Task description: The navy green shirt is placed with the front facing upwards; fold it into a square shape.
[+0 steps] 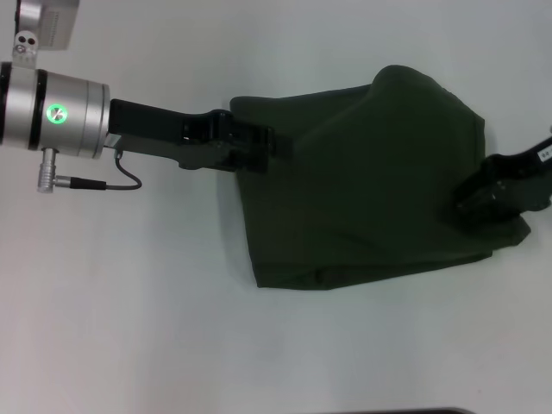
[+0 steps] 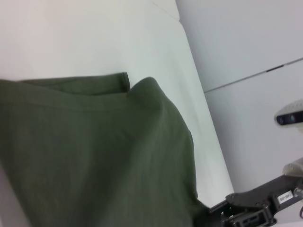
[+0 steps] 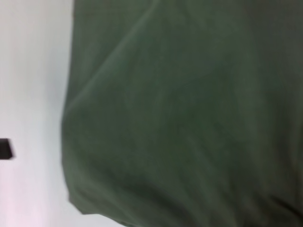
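Note:
The navy green shirt (image 1: 371, 181) lies partly folded on the white table, plain green side up, no lettering showing. Its far edge rises in a peak, and the cloth lies between my two grippers. My left gripper (image 1: 266, 142) is at the shirt's left edge, part open over the fabric. At the right edge, my right gripper (image 1: 473, 197) is part open as well. The left wrist view shows the shirt (image 2: 94, 151) draped close by, with the right gripper (image 2: 236, 215) beyond its far corner. Green cloth (image 3: 189, 113) fills most of the right wrist view.
The white table (image 1: 129, 302) spreads around the shirt on all sides. Its far edge meets a pale wall (image 2: 246, 42) in the left wrist view. A dark strip (image 1: 423, 410) shows at the near edge of the head view.

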### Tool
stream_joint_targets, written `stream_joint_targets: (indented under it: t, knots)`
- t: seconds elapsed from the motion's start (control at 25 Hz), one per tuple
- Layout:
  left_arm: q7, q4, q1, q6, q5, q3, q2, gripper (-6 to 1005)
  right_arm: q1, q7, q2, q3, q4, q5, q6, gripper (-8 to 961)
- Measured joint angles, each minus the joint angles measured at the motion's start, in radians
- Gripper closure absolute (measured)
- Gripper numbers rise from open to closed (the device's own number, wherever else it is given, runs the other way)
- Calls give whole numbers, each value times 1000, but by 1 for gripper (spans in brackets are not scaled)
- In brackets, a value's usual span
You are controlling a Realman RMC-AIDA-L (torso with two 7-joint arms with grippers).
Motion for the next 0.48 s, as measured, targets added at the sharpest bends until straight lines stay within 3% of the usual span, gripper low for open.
stream_joint_targets:
  t: [0.48]
  knots:
    - [0, 0, 6, 4, 1, -15, 7, 418, -7, 26, -17, 19, -76, -110, -1, 515]
